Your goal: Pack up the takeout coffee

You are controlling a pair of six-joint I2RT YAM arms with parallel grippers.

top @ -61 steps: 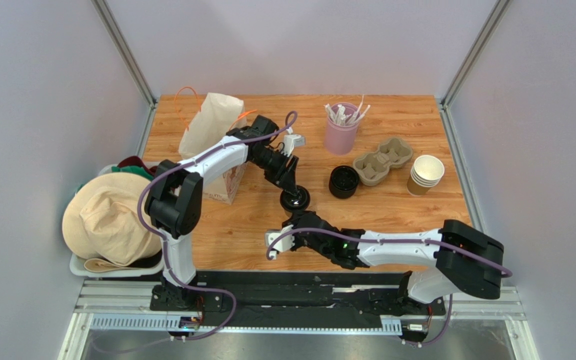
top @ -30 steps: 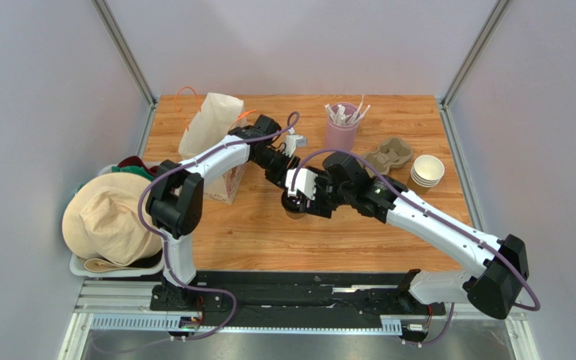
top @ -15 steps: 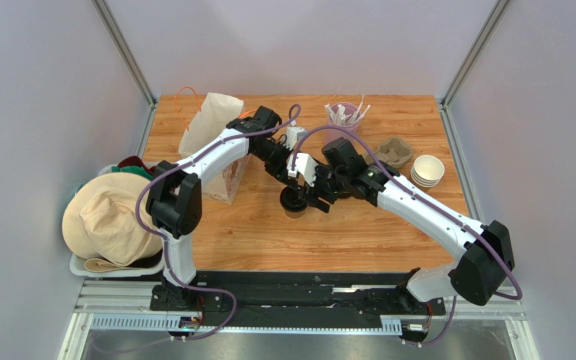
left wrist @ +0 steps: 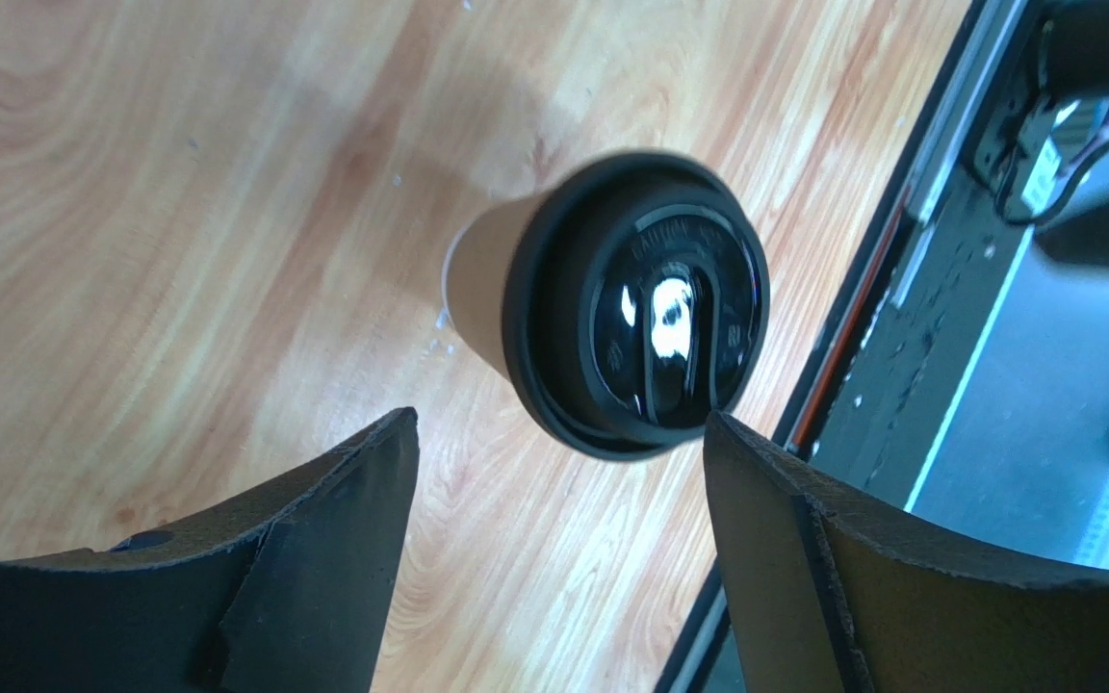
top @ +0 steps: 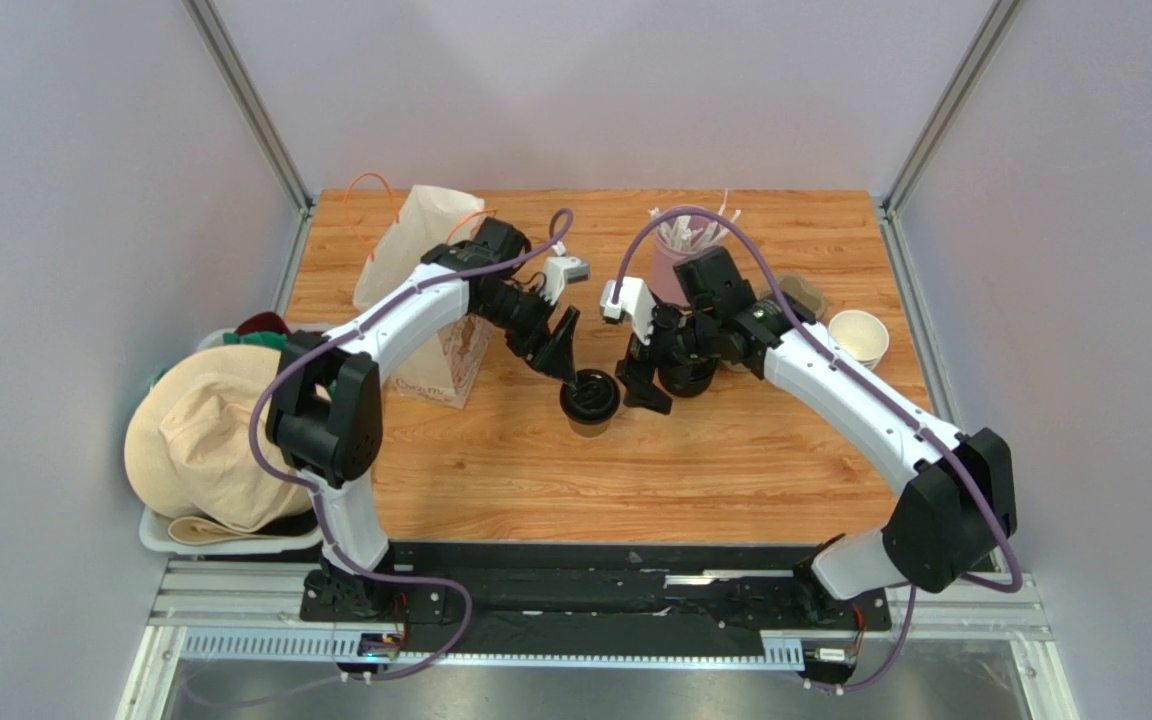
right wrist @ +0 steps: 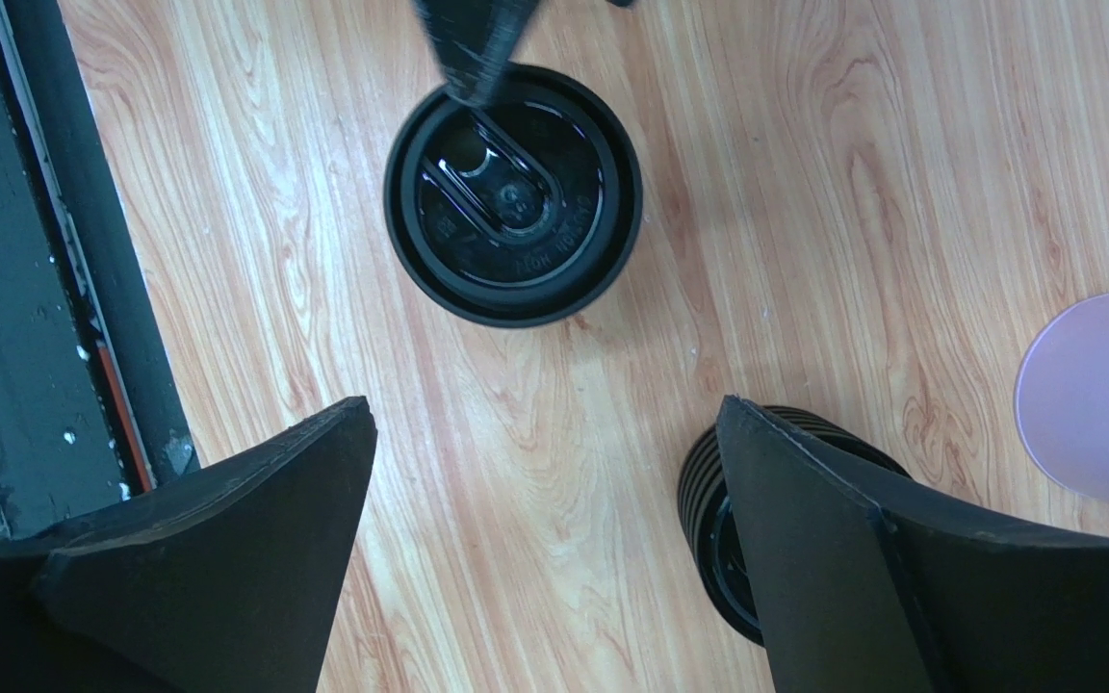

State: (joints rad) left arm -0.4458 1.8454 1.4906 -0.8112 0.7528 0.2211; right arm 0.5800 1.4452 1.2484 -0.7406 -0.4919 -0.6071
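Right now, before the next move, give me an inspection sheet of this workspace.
Surface: wooden table, items mostly towards the back.
Job's things: small kraft-brown paper cup with round black plastic lid, upright, lid on, not held; kraft paper bag back left.
Clutter: pink cup of white sticks, stack of brown cups, stack of black lids, moulded pulp cup carrier.
Grippers: left gripper open, right gripper open, either side of the cup, empty.
Cables: purple cables along both arms.
Surroundings: white bin of cloth items left of table.
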